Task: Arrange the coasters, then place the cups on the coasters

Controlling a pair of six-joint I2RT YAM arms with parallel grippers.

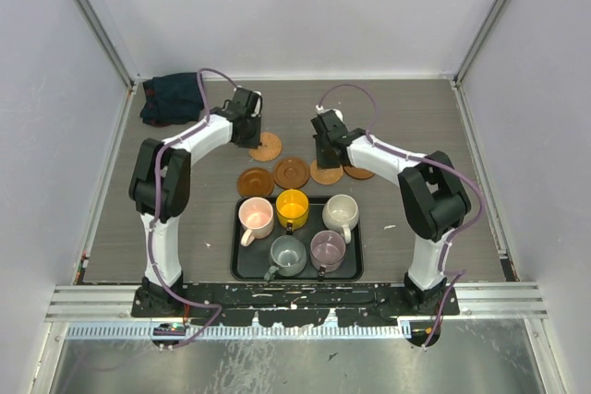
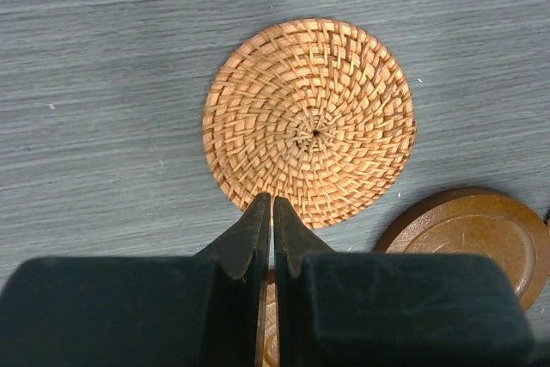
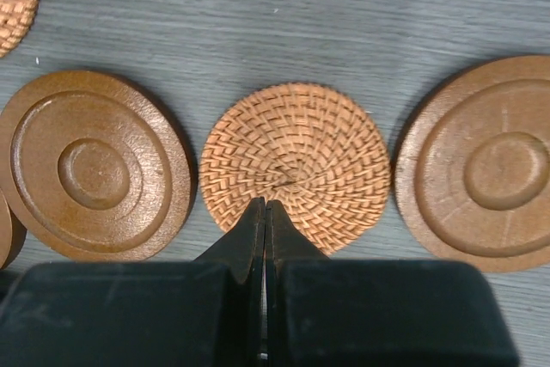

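Top external shows grey wood-grain table [image 1: 416, 126], pale walls [image 1: 305, 6], left claw [image 2: 272, 204] and right claw [image 3: 265, 205] closed, empty.

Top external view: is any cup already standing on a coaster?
No: all five cups stand in the black tray, and the coasters lie bare beyond it.

The left arm [image 1: 181, 156] and the right arm [image 1: 406, 165] are seen bent at the elbow and angled inward, the left gripper [image 2: 272, 205] and the right gripper [image 3: 265, 206] each pointed down with its 2 fingers pressed together.
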